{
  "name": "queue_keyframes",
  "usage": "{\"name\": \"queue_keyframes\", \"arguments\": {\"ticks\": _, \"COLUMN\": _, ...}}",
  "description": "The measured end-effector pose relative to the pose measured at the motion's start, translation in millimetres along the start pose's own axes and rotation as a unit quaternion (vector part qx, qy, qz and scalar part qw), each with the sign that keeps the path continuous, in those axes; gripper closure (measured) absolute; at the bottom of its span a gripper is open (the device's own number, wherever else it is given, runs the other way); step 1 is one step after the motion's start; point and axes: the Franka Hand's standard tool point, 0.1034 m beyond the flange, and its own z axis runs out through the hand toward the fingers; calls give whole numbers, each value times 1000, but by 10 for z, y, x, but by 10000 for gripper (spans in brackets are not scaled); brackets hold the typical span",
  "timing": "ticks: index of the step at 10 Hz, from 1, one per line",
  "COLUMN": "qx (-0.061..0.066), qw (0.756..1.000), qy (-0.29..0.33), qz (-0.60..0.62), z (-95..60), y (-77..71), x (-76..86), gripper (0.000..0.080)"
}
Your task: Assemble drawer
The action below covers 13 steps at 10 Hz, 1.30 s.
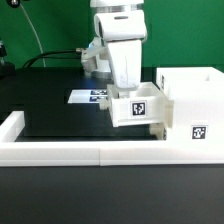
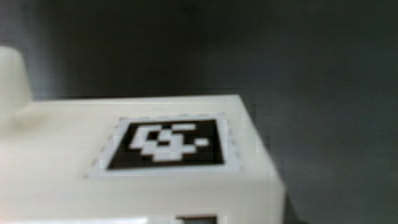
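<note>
In the exterior view a small white open-top tray (image 1: 136, 109) with a square tag on its front hangs slightly tilted, just above the black table. Its right side is against the open front of the tall white box housing (image 1: 192, 95), which carries a tag low on its side. My gripper (image 1: 128, 93) comes straight down into the tray and holds it; the fingertips are hidden behind the tray wall. In the wrist view the tray's tagged face (image 2: 166, 143) fills the lower part, blurred. The second tray is out of view.
The marker board (image 1: 90, 97) lies flat on the table behind the tray. Low white rails run along the front edge (image 1: 70, 152) and the exterior view's left edge (image 1: 10, 125). A white rounded shape (image 2: 9, 80) shows at the wrist view's edge.
</note>
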Motion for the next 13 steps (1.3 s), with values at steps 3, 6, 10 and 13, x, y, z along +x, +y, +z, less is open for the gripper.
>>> {"name": "queue_keyframes", "arguments": {"ticks": 3, "qx": -2, "qw": 1000, "qy": 1, "qz": -1, "z": 8, "y": 56, "x": 13, "gripper": 757}}
{"name": "queue_keyframes", "arguments": {"ticks": 6, "qx": -2, "qw": 1000, "qy": 1, "qz": 0, "z": 8, "y": 54, "x": 7, "gripper": 757}}
{"name": "queue_keyframes", "arguments": {"ticks": 10, "qx": -7, "qw": 1000, "qy": 2, "qz": 1, "z": 5, "y": 150, "x": 43, "gripper": 757}}
{"name": "queue_keyframes", "arguments": {"ticks": 13, "qx": -7, "qw": 1000, "qy": 3, "qz": 5, "z": 9, "y": 156, "x": 52, "gripper": 757}}
